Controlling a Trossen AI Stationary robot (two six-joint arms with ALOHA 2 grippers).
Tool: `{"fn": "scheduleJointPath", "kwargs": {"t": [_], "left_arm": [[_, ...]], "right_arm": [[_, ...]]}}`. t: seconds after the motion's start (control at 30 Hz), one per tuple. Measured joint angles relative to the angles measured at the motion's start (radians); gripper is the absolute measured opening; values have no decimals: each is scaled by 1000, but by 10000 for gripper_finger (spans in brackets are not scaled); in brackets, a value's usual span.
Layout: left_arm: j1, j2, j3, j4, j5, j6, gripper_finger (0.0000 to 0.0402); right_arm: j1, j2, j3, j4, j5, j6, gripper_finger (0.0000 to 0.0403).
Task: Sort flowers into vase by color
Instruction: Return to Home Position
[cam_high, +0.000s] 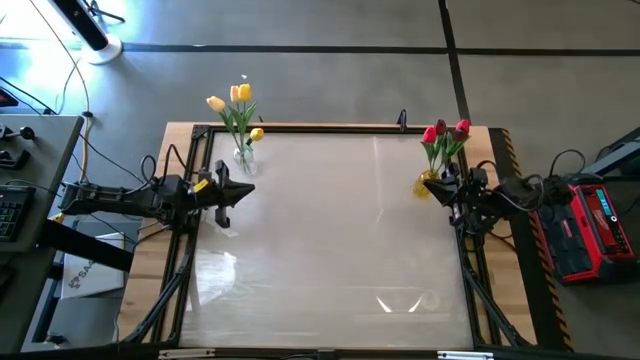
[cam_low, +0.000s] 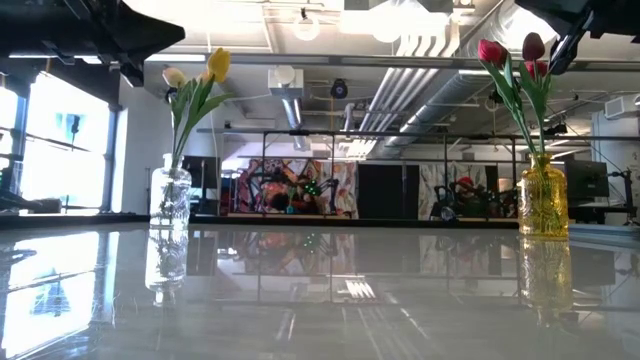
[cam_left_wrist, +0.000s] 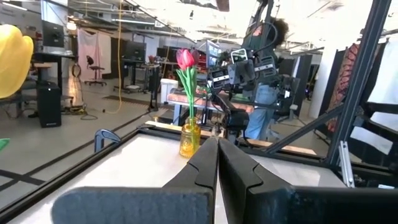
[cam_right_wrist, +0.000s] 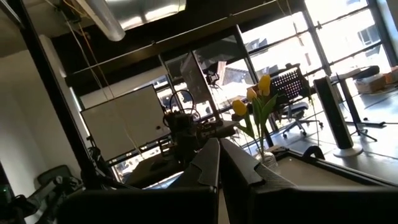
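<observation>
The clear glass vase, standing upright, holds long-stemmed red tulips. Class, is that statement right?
Not right in one respect: the clear glass vase, standing upright, holds long-stemmed yellow tulips, not red ones. The low view shows this. The red tulips stand in the amber glass vase.

The high view looks down at a slant on the amber vase from well above, taking in the whole counter (cam_high: 330, 230); the low view sits at counter height, level with that vase. The left wrist view faces the same vase past the left tool (cam_left_wrist: 217, 144), while the right wrist view, seemingly tilted, looks away from it toward the clear vase (cam_right_wrist: 268, 157).
</observation>
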Motion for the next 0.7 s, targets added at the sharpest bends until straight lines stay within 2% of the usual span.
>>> {"fn": "scheduleJointPath", "kwargs": {"t": [0.7], "left_arm": [[0,0,0,21,19,-9,0]], "right_arm": [[0,0,0,-3,0,-1,0]]}}
